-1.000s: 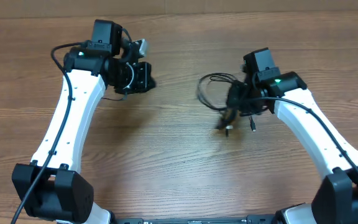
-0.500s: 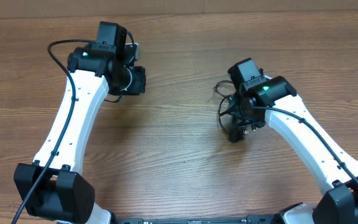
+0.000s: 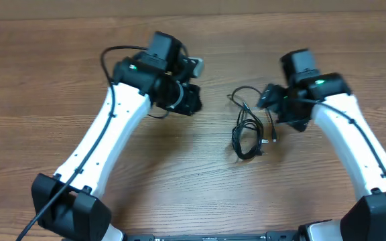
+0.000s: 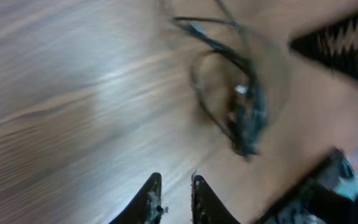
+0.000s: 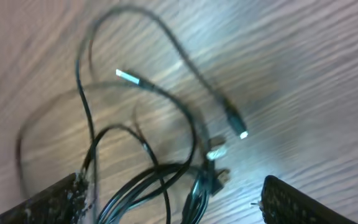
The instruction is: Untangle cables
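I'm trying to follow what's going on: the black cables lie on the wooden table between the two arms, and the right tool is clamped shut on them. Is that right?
Not quite. The right tool is open, not clamped: the right wrist view shows its fingers spread wide apart. The cables do lie on the table between the two arms.

Bare table [image 3: 179, 181] wood runs wide on the near side between the two white arms; open lane there; cables [image 3: 246, 130] sprawl loose mid-table, loops and plug ends spread, the only low obstacle; left gripper [image 3: 191, 102] stands apart on their left, a strip of clear wood in the gap; right gripper [image 3: 281, 110] sits just beside their right edge, closing that side; beyond the cables, bare wood reaches the far edge.
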